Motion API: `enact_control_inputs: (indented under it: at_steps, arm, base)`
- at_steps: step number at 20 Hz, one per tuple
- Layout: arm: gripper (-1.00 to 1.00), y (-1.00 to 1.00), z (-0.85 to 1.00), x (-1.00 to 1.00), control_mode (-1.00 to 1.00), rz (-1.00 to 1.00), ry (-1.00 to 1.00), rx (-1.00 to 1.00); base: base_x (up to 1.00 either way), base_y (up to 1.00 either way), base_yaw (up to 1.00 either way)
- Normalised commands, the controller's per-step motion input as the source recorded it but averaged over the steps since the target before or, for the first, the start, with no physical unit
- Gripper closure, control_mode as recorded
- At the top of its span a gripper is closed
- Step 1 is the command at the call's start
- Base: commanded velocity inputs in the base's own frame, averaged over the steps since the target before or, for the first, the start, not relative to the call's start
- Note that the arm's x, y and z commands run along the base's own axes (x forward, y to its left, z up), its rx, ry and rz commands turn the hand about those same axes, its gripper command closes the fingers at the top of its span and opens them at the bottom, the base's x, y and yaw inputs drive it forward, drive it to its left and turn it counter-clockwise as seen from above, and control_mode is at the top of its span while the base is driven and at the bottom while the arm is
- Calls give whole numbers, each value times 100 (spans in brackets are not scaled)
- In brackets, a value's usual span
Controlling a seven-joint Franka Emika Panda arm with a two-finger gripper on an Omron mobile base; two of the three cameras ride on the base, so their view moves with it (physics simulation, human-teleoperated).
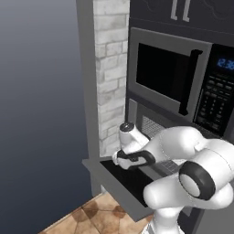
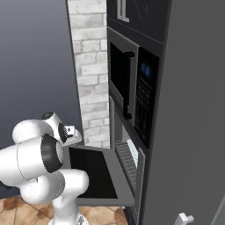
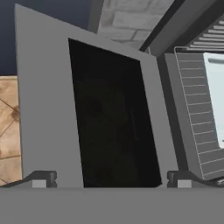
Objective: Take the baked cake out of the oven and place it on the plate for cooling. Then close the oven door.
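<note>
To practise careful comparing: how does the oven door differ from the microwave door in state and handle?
The oven door lies dropped open and flat, while the microwave door stands shut and upright. The microwave door carries a vertical black handle; the oven door's handle isn't visible. Both are grey-framed with dark glass windows.

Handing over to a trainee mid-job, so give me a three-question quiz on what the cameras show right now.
1. True or false: the oven door is dropped open.
2. The end effector is: A) shut on a cake B) open, holding nothing C) gripping the door handle.
3. What sits directly above the oven?

Key: 1 true. 2 B, hanging over the door's dark glass. 3 The microwave with the blue display.
</note>
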Motion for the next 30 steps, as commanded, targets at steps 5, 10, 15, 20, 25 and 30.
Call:
enact_control_inputs:
  at_steps: [5,10,15,20,25,30]
  arm:
    - [-100,72,98,-7,-100,-10,1,-6]
    - [-100,68,33,-47,-100,-5,0,-20]
    - [-100,62,-10,-47,-100,-1,0,-30]
    - [-100,39,-31,-15,-100,-3,-4,-30]
    - [-100,18,-47,-1,-100,-2,-10,-27]
    - [-100,25,-39,-24,-100,-2,-11,-22]
  base:
    - [0,0,0]
    - [0,0,0]
    - [0,0,0]
    - [0,0,0]
    - [0,0,0]
    - [0,0,0]
